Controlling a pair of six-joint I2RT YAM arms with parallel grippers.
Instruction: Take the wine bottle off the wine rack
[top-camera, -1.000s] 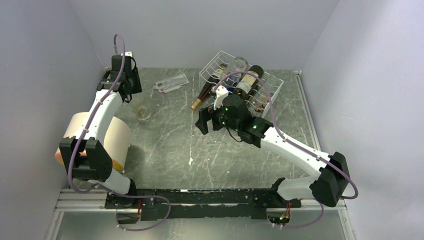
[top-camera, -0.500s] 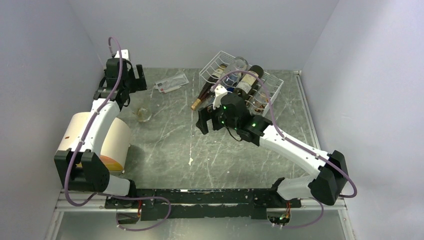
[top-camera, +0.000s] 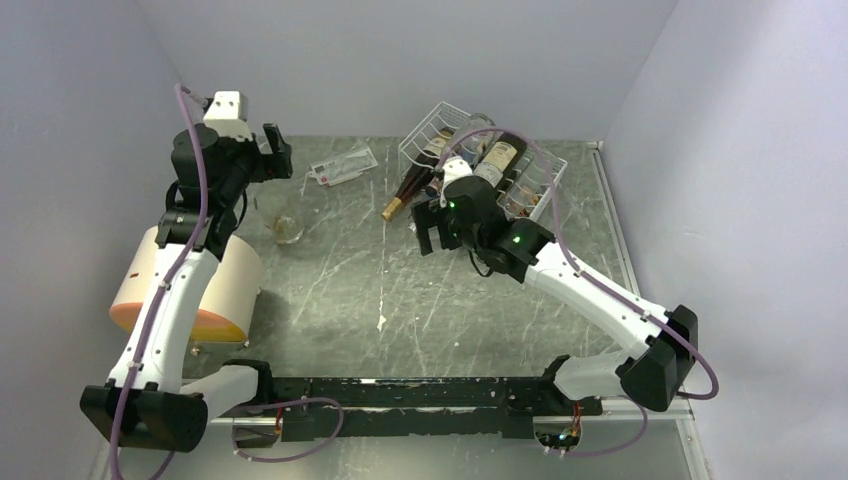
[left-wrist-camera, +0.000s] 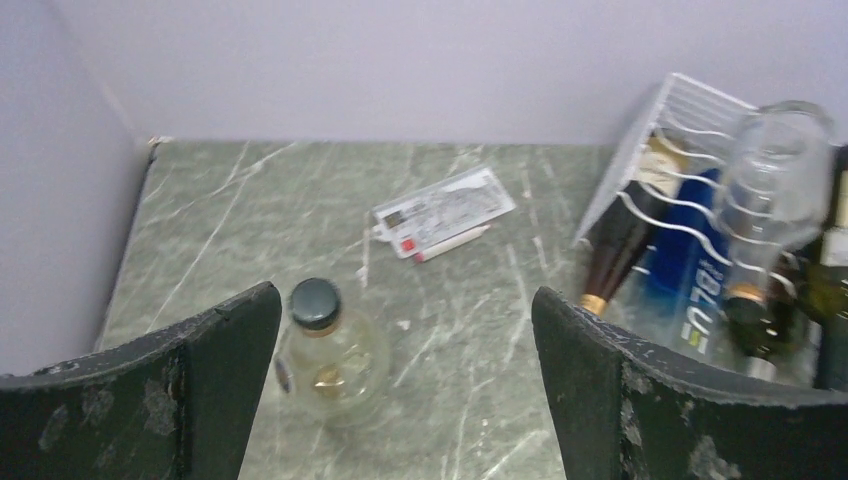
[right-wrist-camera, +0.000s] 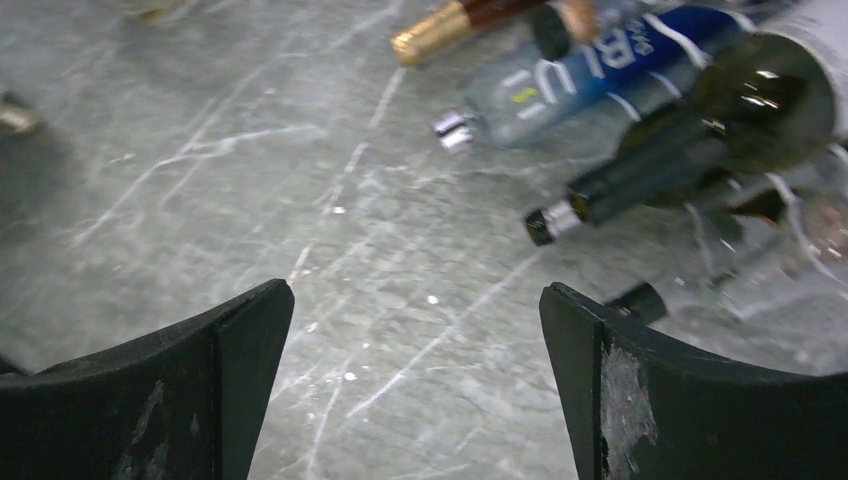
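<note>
The white wire wine rack (top-camera: 535, 170) stands tilted at the back right of the table, with several bottles lying in it. A dark wine bottle (top-camera: 408, 186) with a gold foil top pokes out of its left side, next to a blue bottle (right-wrist-camera: 600, 70) and a dark green bottle (top-camera: 496, 157). My right gripper (top-camera: 432, 238) hangs open just in front of the bottle necks and touches none; in the right wrist view (right-wrist-camera: 415, 300) only bare table lies between its fingers. My left gripper (top-camera: 278, 152) is open, raised at the back left, far from the rack (left-wrist-camera: 690, 110).
A small clear bottle (left-wrist-camera: 325, 350) with a dark cap stands below the left gripper (left-wrist-camera: 405, 325), close to its left finger. A printed card (top-camera: 343, 166) lies behind it. A cream cylinder (top-camera: 215, 285) lies at the left under the left arm. Walls close in on three sides.
The left gripper has opened and the left arm has risen and straightened. The right gripper has moved back and right, closer to the bottle necks at the rack.
</note>
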